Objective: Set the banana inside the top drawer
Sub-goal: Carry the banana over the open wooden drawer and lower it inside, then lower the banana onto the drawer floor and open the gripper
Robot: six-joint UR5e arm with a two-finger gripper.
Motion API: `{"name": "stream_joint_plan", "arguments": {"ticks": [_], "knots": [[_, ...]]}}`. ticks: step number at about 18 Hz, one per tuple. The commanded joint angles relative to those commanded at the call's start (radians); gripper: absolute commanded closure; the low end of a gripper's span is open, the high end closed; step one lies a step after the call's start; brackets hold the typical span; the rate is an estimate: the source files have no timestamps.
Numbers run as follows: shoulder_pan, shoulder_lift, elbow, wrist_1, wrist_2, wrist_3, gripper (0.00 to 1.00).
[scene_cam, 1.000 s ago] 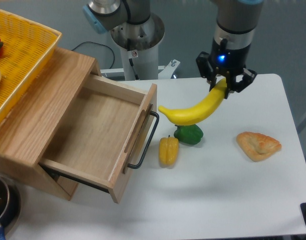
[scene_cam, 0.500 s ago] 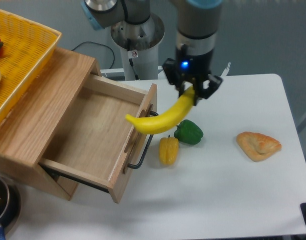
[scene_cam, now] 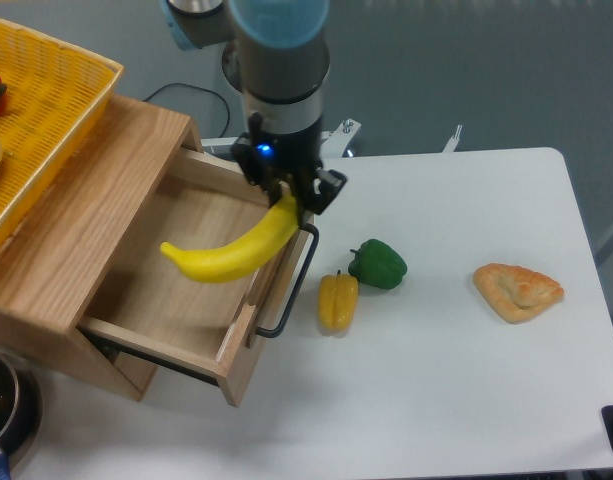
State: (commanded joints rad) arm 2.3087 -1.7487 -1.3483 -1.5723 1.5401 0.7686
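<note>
Camera view from up high: the pincer [scene_cam: 289, 196] is clamped on one end of the banana [scene_cam: 231, 252], which hangs in the air over the pulled-out top drawer [scene_cam: 186, 268], left of centre in the frame. Out on the white table [scene_cam: 466, 380] sit a yellow pepper [scene_cam: 337, 301], a green pepper [scene_cam: 378, 264] and a pastry [scene_cam: 518, 290] at right. A yellow basket [scene_cam: 46, 110] fills the upper left. No readable writing anywhere.
</note>
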Motion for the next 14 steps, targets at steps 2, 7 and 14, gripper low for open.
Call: {"name": "stream_joint_plan", "arguments": {"ticks": [2, 7, 14], "knots": [[-0.009, 0.002, -0.005, 0.0, -0.002, -0.003, 1.0], [-0.026, -0.005, -0.017, 0.005, 0.002, -0.022, 1.0], [-0.043, -0.032, -0.026, 0.006, 0.003, -0.031, 0.98]]}}
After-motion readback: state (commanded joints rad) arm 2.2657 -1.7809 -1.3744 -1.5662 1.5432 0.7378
